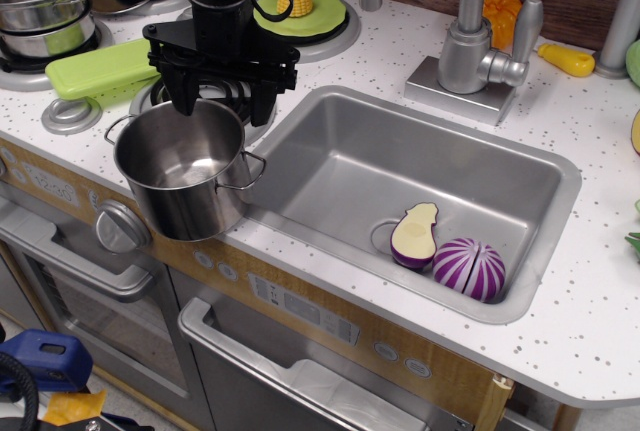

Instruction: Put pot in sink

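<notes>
Light is bright and even, seemingly from above. The white speckled countertop (590,281) looks almost washed out at right. Soft glare streaks the pot (185,166) inside and along its wall, and pale sheen lies across the sink (330,166) floor. Shadows are short and diffuse, darkest under the black gripper (222,103). Focus is sharp throughout; the lower left corner falls dim.

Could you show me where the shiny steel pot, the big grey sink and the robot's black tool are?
Tall shiny stainless-steel pot (185,191): main view, on its outer front wall.
Large rectangular grey metal sink (350,166): main view, on its bare floor.
Black tool (221,101): main view, midway between its fingertips.
</notes>
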Controlling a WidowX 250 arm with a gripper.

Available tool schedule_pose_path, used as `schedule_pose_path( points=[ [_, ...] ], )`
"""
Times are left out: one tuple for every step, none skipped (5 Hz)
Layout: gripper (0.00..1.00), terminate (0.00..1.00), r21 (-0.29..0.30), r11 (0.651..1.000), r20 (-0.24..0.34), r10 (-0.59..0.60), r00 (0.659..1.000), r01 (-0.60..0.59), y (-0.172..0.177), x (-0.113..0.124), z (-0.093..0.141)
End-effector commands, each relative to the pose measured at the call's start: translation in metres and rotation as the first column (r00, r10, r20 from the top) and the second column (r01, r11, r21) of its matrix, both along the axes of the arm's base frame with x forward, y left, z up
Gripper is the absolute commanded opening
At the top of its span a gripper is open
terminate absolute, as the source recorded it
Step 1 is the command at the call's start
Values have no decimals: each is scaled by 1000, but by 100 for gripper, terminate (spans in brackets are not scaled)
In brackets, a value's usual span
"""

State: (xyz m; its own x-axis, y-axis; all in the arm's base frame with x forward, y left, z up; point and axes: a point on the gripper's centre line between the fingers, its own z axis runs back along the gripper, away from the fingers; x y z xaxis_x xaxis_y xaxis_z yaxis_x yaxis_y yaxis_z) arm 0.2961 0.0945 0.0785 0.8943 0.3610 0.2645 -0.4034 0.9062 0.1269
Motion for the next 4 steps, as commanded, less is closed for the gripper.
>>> schedule_pose_path(
  points=[
    [100, 0, -28, 999, 32, 24, 999, -23, 11, -3, -4],
    [100, 0, -64, 998, 33, 20, 999, -18, 13, -6, -15],
    [100, 0, -95, 995, 36, 17, 999, -14, 13, -8, -26],
    [0, 0, -116, 993, 42, 20, 999, -15, 8, -7, -32]
  ],
)
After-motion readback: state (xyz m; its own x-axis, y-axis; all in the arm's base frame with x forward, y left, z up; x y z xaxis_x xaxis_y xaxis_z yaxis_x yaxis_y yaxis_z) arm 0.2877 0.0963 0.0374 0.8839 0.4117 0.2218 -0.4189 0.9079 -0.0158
